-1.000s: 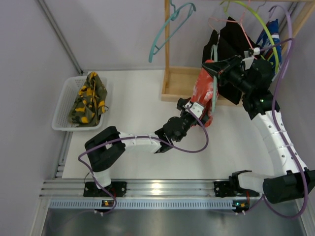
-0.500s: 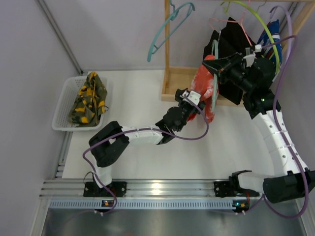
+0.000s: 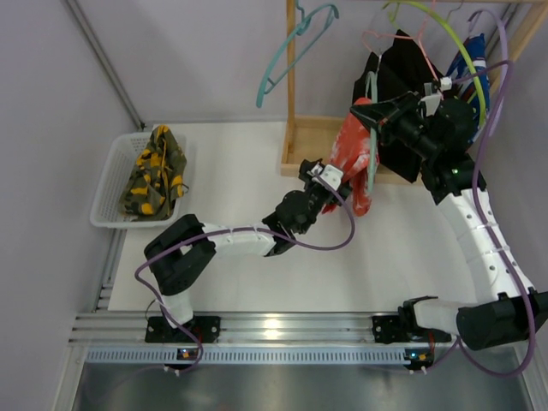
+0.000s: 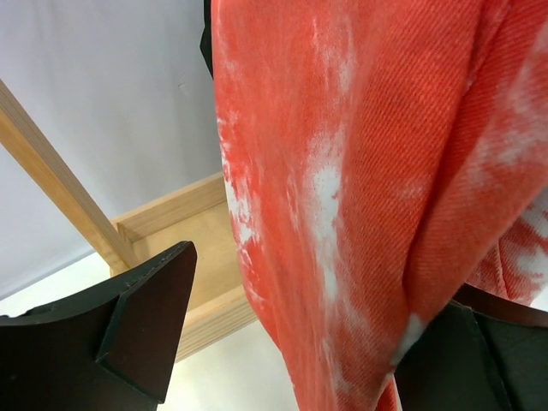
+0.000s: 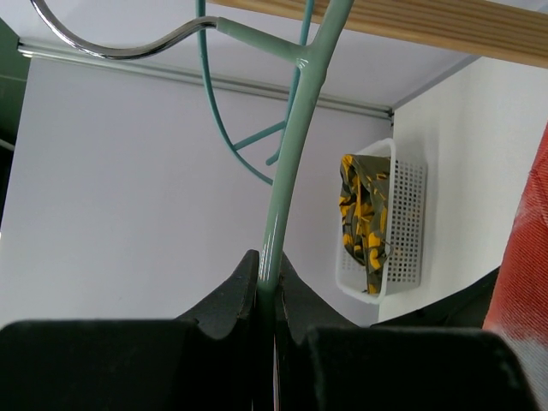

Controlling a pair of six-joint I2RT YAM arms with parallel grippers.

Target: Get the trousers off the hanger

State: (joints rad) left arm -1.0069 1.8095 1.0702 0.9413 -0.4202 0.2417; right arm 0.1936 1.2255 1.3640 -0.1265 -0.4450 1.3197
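Left claw (image 4: 300, 342) gapes wide around the red-orange trousers (image 4: 360, 171), which hang long axis downward right of centre at the back of the bench (image 3: 240, 171) (cloth between its fingers (image 4: 145, 317), not yet pinched). Right claw (image 5: 267, 278) clamps the teal hanger (image 5: 295, 154) above.

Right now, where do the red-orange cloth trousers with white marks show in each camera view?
Top external: red-orange trousers, upper right of centre.
Left wrist: trousers fill centre and right.
Right wrist: trousers, sliver at right edge.
Shared landmark: wooden rack, in all three.
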